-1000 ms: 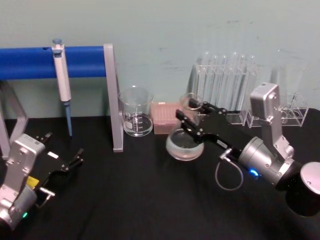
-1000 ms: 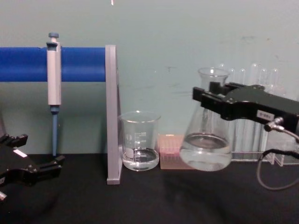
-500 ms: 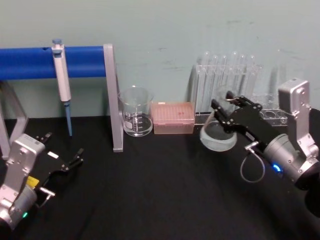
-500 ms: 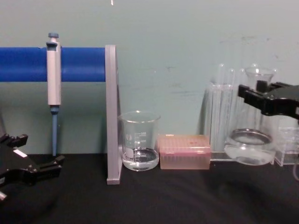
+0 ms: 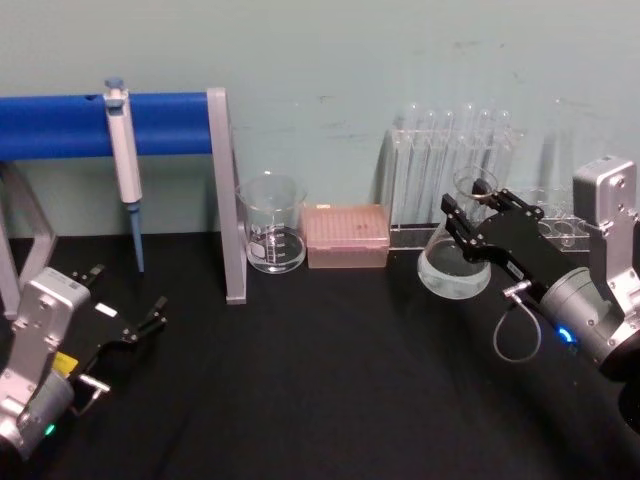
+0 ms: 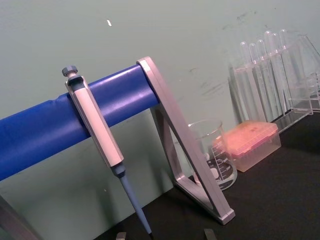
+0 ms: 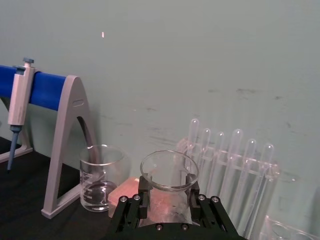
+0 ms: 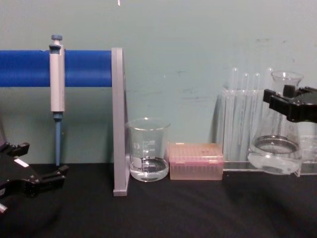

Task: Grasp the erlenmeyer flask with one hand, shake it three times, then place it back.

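The erlenmeyer flask (image 5: 455, 262) is clear glass with a little clear liquid in its wide base. My right gripper (image 5: 478, 215) is shut on its neck just under the flared rim. It holds the flask nearly upright, a little above the black table, in front of the test tube rack. From the side, the flask (image 8: 275, 151) hangs at the right edge with the right gripper (image 8: 291, 101) around its neck. The right wrist view looks down on the flask rim (image 7: 169, 171) between the black fingers (image 7: 144, 194). My left gripper (image 5: 130, 322) rests open at the near left, far from the flask.
A glass beaker (image 5: 272, 235) with some liquid and a pink tip box (image 5: 346, 235) stand at the back centre. The test tube rack (image 5: 450, 175) is behind the flask. A blue bar on a grey stand (image 5: 226, 200) carries a pipette (image 5: 122, 150) at the left.
My right gripper has carried the flask from the table's centre, near the pink box, over to the right in front of the test tube rack. The left arm has not moved.
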Controlling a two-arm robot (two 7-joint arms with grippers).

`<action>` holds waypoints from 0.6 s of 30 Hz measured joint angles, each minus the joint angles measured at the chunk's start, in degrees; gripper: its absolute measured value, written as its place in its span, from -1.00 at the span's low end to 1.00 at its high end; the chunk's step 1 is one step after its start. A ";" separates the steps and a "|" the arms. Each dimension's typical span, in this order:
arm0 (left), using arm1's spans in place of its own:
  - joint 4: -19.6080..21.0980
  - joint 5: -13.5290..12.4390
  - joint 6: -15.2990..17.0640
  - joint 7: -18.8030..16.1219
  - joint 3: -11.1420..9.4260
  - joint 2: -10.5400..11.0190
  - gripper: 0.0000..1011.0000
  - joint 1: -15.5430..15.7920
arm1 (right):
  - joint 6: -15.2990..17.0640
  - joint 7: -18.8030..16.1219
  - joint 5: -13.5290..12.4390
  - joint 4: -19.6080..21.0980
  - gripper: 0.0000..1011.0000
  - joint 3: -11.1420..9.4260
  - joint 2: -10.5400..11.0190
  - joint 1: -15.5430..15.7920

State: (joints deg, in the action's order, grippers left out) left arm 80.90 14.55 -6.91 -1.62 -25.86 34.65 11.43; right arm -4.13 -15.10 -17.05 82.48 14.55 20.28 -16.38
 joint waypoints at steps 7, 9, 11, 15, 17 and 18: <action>0.00 0.00 0.00 0.00 0.00 0.00 0.98 0.00 | 0.20 -2.05 0.61 0.15 -0.09 -0.06 -0.56 0.06; 0.00 0.00 0.00 0.00 0.00 0.00 0.98 0.00 | 0.20 -3.35 0.64 0.17 -0.09 0.27 -0.71 -0.05; 0.00 0.00 0.00 0.00 0.00 0.00 0.98 0.00 | 0.13 -4.40 0.64 0.21 -0.10 0.62 -0.79 -0.20; 0.00 0.00 0.00 0.00 0.00 0.00 0.98 0.00 | -0.09 -7.09 0.35 0.35 -0.09 1.89 -1.01 -0.66; 0.00 0.00 0.00 0.00 0.00 0.00 0.98 0.00 | -0.23 -8.02 0.14 0.42 -0.09 2.46 -1.06 -0.85; 0.00 0.00 0.00 0.00 0.00 0.00 0.98 0.00 | -0.41 -9.13 -0.16 0.50 -0.09 3.09 -1.06 -1.06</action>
State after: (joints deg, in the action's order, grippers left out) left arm 80.90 14.55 -6.91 -1.62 -25.86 34.65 11.43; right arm -4.53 -24.23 -17.21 82.98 17.64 19.22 -17.44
